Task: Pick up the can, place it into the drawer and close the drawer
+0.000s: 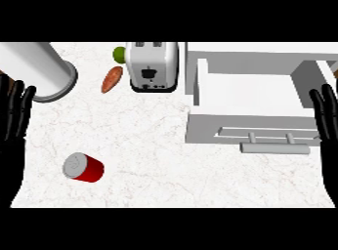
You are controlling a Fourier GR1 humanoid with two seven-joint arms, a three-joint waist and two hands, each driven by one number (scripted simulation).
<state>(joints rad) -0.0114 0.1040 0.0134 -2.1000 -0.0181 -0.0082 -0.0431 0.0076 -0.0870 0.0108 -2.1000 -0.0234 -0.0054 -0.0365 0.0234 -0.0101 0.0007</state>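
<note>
Both hands open, fingers straight | can (84, 167) near left hand (6, 122), untouched

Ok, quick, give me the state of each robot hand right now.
Left robot hand: open, fingers straight, holding nothing, at the view's left edge.
Right robot hand: open, holding nothing, at the right edge.

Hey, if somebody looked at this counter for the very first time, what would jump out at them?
The red can stands out most, standing alone on the pale counter at the lower left. Next comes the big white drawer, pulled open at the right with its bar handle facing the near edge. The black left hand and right hand rest open at the two side edges, fingers up.
</note>
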